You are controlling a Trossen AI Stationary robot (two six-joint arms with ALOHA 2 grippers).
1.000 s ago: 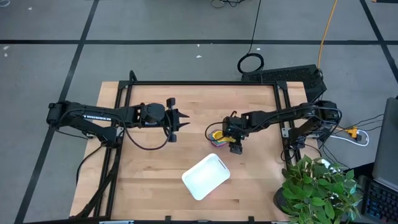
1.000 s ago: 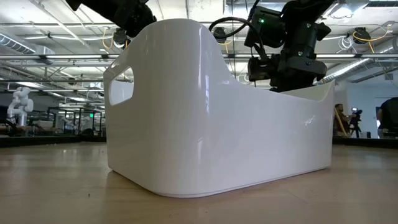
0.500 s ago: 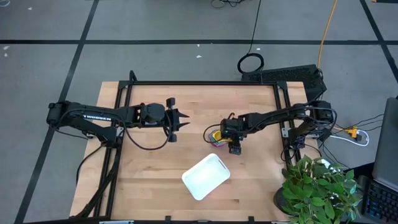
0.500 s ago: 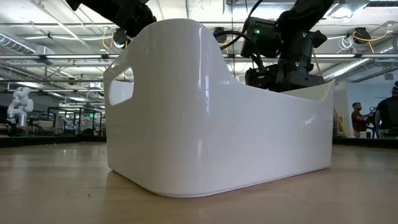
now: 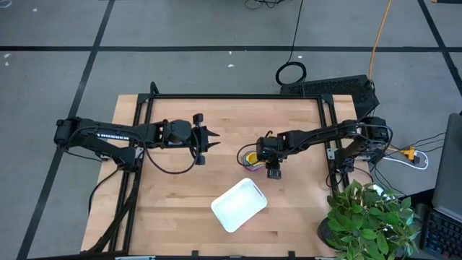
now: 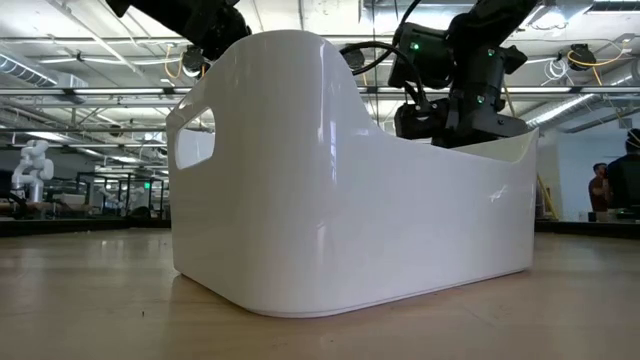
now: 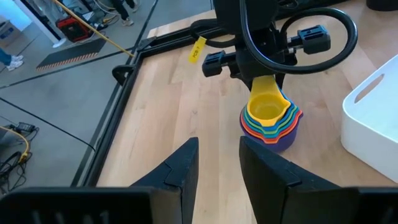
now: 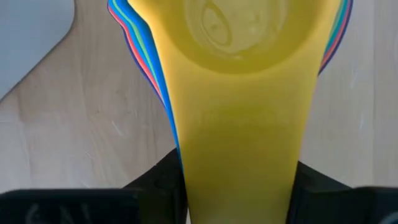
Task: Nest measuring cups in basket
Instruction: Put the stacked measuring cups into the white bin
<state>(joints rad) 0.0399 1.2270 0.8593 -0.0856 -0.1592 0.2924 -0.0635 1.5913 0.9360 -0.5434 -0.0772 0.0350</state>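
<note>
The measuring cups stand nested in one stack on the wooden table, the yellow cup on top; in the high view the stack is just right of the middle. My right gripper stands over the stack's handle side, closed on the yellow handle. The white basket rests on its base nearer the front edge and fills the low view. My left gripper hangs open above the table to the left of the stack, touching nothing. My right gripper has the yellow cup's flat handle between its two fingers, one at each long edge. It comes down steeply from above, slanting in from the table's right. The stack rests on the table; the handles beneath the yellow one are hidden at the fingers.
A black rail frame edges the table's far and side borders. A potted plant stands at the front right corner. Bare wood lies between my left gripper and the stack, and left of the basket.
</note>
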